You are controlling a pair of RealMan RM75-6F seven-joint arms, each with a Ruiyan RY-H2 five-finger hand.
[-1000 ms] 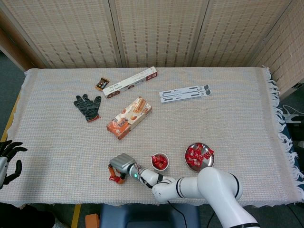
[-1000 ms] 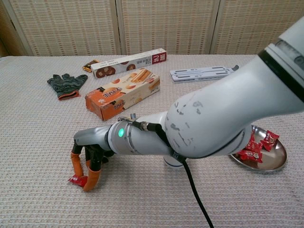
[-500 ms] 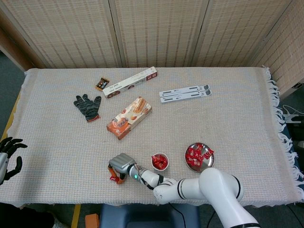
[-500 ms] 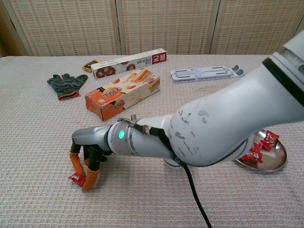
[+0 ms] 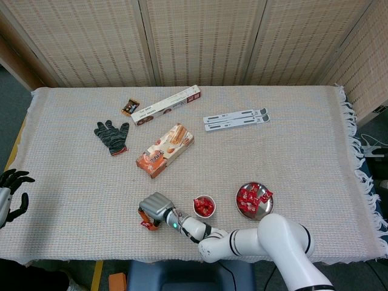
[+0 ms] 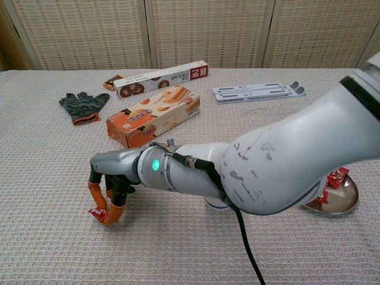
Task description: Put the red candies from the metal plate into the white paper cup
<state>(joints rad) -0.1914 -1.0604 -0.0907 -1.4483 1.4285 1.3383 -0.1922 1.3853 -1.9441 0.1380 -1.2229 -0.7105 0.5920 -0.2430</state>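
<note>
Red candy (image 6: 97,213): just lifted off the cloth at the front left, pinched by the right hand (image 6: 110,193); others lie in the metal plate (image 5: 254,209)
White paper cup (image 5: 204,207): holds candies
Left hand (image 5: 11,194): fingers spread, holding nothing

Glossy white right arm (image 6: 285,160), green light, grey right hand (image 6: 110,184) with orange fingertips

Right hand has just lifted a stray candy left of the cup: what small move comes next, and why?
Probably lift the right hand higher and carry it rightward to the white paper cup. Its fingertips pinch a red candy just above the cloth, and the cup, already holding candies, stands just right of it.
</note>
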